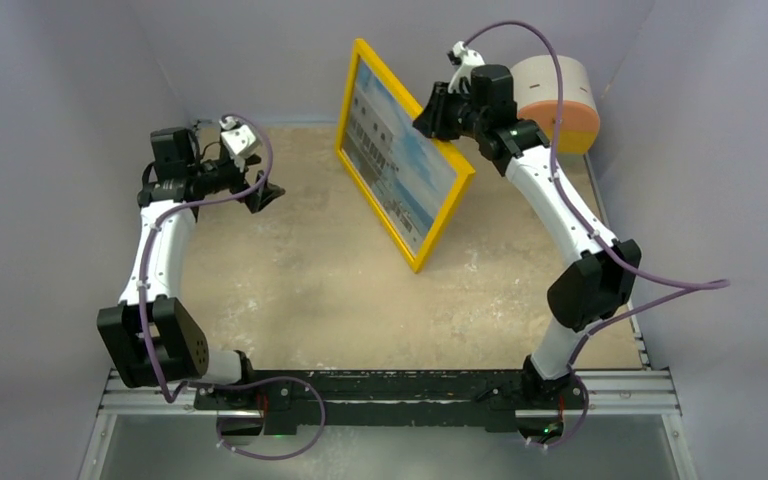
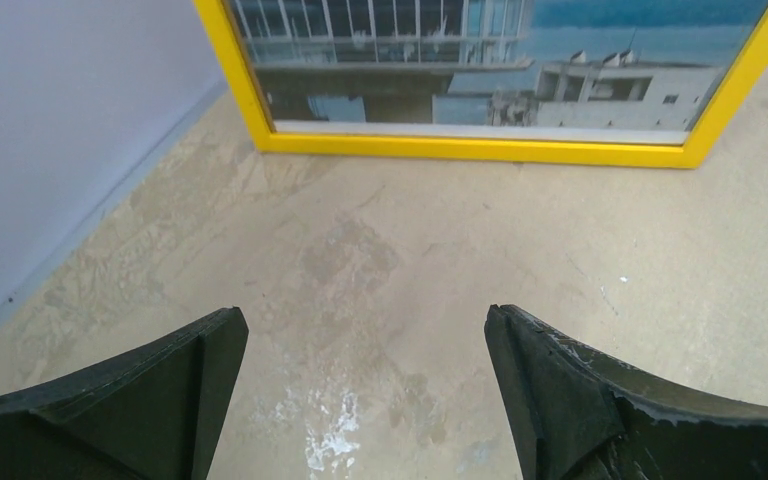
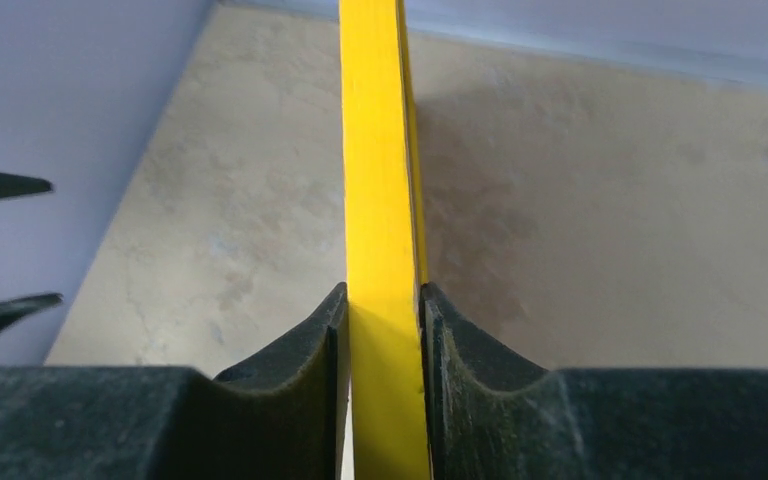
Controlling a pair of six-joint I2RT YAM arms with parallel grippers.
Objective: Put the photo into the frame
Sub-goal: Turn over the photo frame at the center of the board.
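Note:
The yellow frame (image 1: pixel 447 208) stands on edge in the middle back of the table, its front facing left. The photo (image 1: pixel 395 150) of a white building and blue sky sits inside it behind the pane. My right gripper (image 1: pixel 438 112) is shut on the frame's top edge (image 3: pixel 385 300), one finger on each side. My left gripper (image 1: pixel 263 192) is open and empty, well above the table to the left of the frame. In the left wrist view the frame's bottom rail (image 2: pixel 480 148) and the photo (image 2: pixel 440 60) face the open fingers (image 2: pixel 535 380).
A cylinder with a tan top and orange band (image 1: pixel 558 100) stands at the back right behind the right arm. Grey walls close in the table on the left, back and right. The left gripper's fingertips show at the left edge of the right wrist view (image 3: pixel 0 250).

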